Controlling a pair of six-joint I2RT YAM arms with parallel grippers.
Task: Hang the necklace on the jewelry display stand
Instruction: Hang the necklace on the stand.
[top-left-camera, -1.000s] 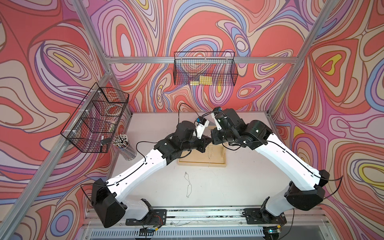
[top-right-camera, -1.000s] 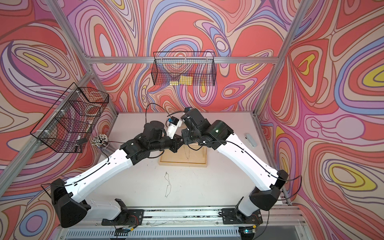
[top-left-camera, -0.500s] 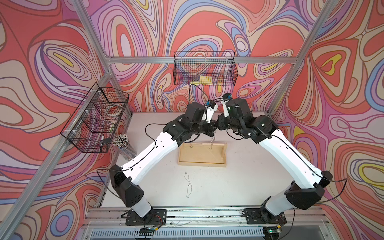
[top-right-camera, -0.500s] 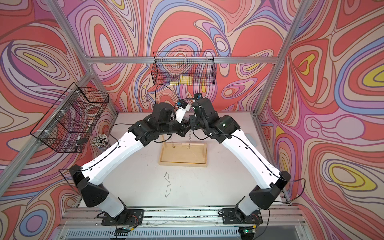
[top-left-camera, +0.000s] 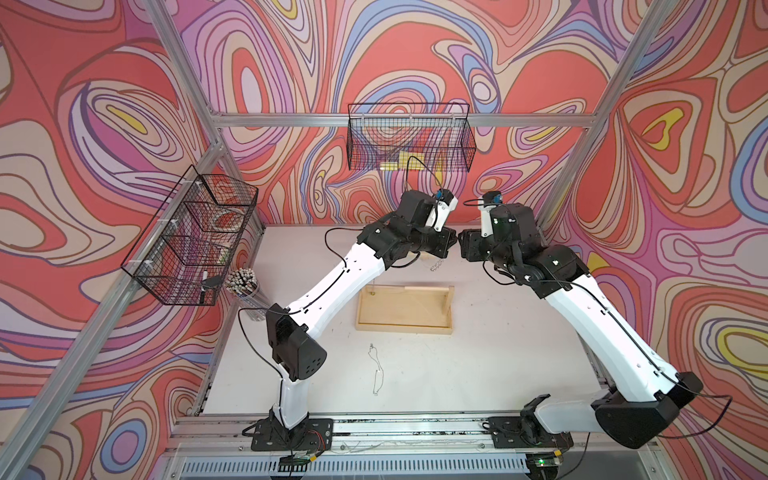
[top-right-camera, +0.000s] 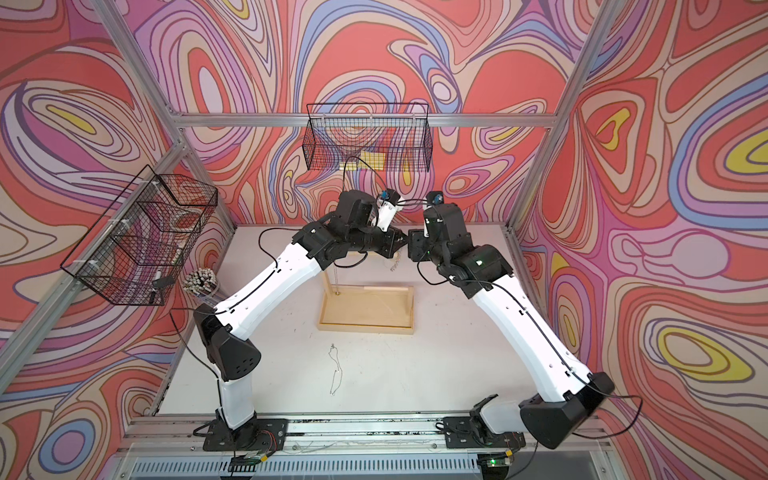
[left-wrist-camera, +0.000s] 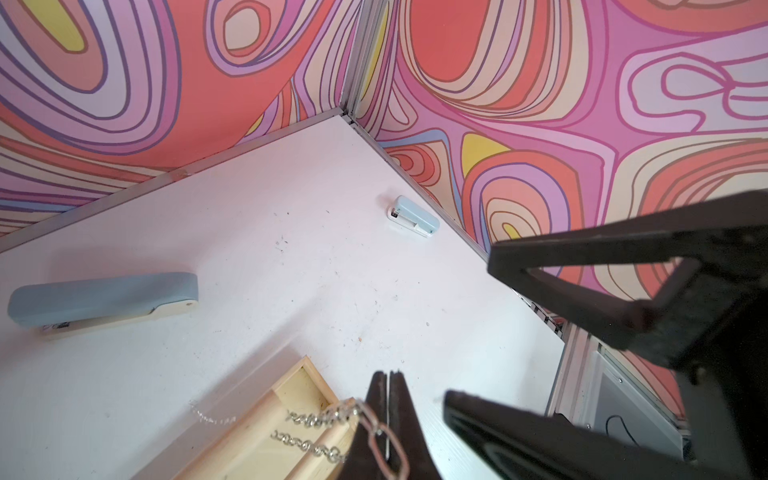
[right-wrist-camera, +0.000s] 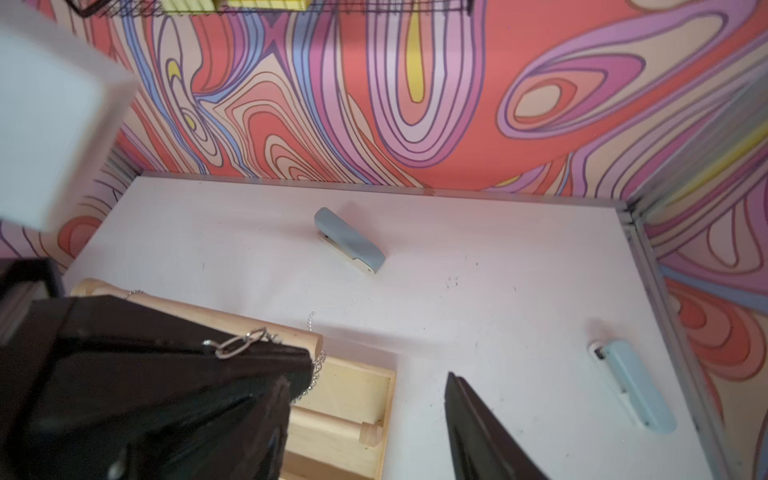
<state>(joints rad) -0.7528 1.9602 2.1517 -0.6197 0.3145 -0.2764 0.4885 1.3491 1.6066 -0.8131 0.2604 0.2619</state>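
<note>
Both arms reach in high over the back of the counter (top-left-camera: 478, 374), tips almost nose to nose. The left tool (left-wrist-camera: 388, 374) is clamped tight, its two fingers pressed flat together on a chunky silver necklace (left-wrist-camera: 376, 432). One big oval link sits in the pinch and the rest trails away from the tips in two runs. In both top views the loose part of that necklace (top-left-camera: 434, 266) (top-right-camera: 397, 264) dangles straight below the left tool.

The right tool (left-wrist-camera: 469, 328) faces it from just beside, fingers spread wide with nothing between them.

The jewelry display stand (top-left-camera: 403, 329) sits on the counter beneath both tools, a little to their near side. In the right wrist view the end of its top bar (right-wrist-camera: 291, 328) lies just beside the left tool's tip, and the chain drops past that end toward the tray. I cannot tell whether it rests on the bar. A fine chain (top-right-camera: 335, 278) hangs from the bar's other end, below the left arm.

A thin necklace (top-left-camera: 376, 370) lies loose on the counter, well clear of both tools, on the stand's near side. Beyond the tools, toward the back wall, lies a grey-blue stapler (right-wrist-camera: 349, 241). A small pale-blue stapler (right-wrist-camera: 631, 382) sits out past the right tool by the counter's edge.
</note>
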